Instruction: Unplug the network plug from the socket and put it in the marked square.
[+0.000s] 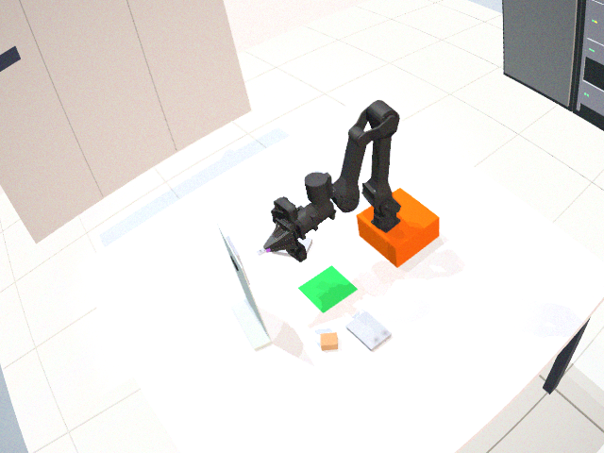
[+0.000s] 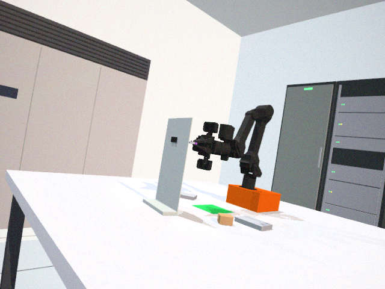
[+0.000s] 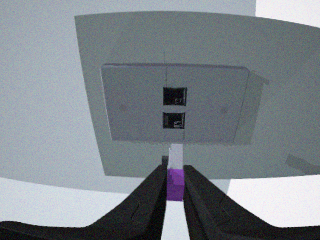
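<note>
Pinching purple-and-clear plug [image 1: 263, 251] [image 2: 193, 142] [image 3: 175, 177] in hand [image 1: 267, 248] [image 2: 195, 143] [image 3: 175, 172], out of socket, near upright panel [image 1: 246, 282] [image 2: 174, 168] [image 3: 135, 100]; well above table [image 1: 370, 394] [image 2: 198, 254] and green square [image 1: 327, 288] [image 2: 212, 209].

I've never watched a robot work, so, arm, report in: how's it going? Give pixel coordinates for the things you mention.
Gripper [image 1: 267, 249] [image 2: 194, 143] [image 3: 175, 172] shut on plug [image 1: 261, 252] [image 2: 192, 142] [image 3: 175, 186]. Plug out of socket, off the table. Nothing seen between plug and green square [image 1: 327, 288] [image 2: 213, 209].

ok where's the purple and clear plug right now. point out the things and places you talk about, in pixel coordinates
The small purple and clear plastic plug [image 1: 263, 251] [image 2: 193, 142] [image 3: 175, 184] is held between the hand's black fingertips, out of the sockets; in the exterior view it sits just right of the upright grey panel [image 2: 175, 168] [image 1: 246, 285].
</note>
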Tool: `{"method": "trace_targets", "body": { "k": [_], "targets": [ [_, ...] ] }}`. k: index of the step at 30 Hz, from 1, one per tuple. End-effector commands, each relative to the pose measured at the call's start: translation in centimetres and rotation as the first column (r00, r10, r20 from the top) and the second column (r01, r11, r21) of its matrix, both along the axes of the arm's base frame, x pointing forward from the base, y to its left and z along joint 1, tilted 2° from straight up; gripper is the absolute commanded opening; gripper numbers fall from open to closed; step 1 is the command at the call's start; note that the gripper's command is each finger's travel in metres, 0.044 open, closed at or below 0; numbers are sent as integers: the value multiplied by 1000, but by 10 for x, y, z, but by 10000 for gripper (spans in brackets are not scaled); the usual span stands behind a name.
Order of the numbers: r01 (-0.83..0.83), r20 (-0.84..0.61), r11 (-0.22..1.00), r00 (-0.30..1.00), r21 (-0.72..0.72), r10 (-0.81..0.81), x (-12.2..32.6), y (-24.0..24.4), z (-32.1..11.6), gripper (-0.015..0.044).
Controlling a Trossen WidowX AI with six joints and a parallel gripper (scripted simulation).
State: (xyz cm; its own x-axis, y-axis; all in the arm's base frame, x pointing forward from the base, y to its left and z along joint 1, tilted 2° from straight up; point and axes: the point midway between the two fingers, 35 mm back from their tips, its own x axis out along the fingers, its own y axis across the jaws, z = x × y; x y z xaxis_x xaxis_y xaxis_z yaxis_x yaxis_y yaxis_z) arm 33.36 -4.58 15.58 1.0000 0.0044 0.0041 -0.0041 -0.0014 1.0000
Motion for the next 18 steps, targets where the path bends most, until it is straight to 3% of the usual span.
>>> {"method": "trace_targets", "body": {
  "k": [1, 18],
  "targets": [
    [-6, -11, 1000, 1000, 6, 6, -4, 2, -3, 0],
    [-2, -3, 1000, 1000, 2, 2, -4, 3, 16, 0]
  ]
}}
